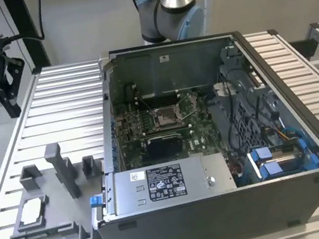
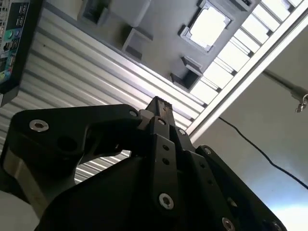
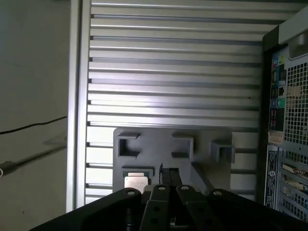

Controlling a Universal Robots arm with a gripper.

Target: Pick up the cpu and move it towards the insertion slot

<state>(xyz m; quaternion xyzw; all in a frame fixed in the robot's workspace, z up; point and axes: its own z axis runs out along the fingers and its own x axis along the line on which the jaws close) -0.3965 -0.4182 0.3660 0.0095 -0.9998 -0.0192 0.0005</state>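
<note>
The cpu (image 1: 31, 211), a pale silvery square chip, lies flat in a pocket of the grey plastic tray (image 1: 55, 230) at the exterior view's lower left. It also shows bright in the second wrist view (image 2: 208, 24) and in the first wrist view (image 3: 136, 182). My gripper (image 1: 10, 106) hangs high above the table's far left corner, well away from the chip. Its black fingers (image 3: 168, 171) are shut together with nothing between them, as the fingertips (image 2: 161, 103) also show. The insertion slot (image 1: 166, 116), a shiny square socket, sits on the motherboard inside the open computer case.
The open computer case (image 1: 293, 195) takes up the middle and right of the slatted aluminium table (image 1: 55, 112). A silver power-supply box (image 1: 169, 181) lies along its near side. Upright grey posts (image 1: 64, 168) rise from the tray. A black cable (image 2: 260, 154) runs over the floor.
</note>
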